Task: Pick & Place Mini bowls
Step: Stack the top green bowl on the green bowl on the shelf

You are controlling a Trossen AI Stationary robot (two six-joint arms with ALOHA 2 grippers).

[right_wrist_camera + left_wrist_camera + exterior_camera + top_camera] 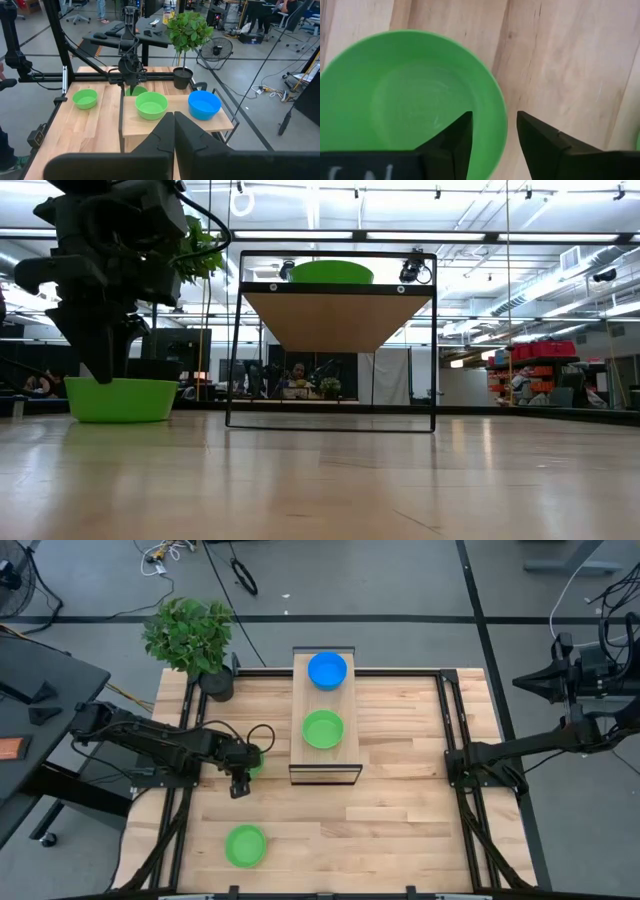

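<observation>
The left claw (pixel 492 140) stands open astride the rim of a green mini bowl (pixel 410 100) resting on the desk (pixel 400 830) beside the raised shelf (pixel 325 755). Risk: a thin rim bite — the bowl may tip or slip on lift. The right claw (pixel 173 131) waits closed, well apart.

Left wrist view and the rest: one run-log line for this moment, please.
left gripper: jaws straddling rim of green round plastic mini bowl, not clamped | right gripper: shut, waiting at table's right | shelf: one blue, one green bowl
</observation>
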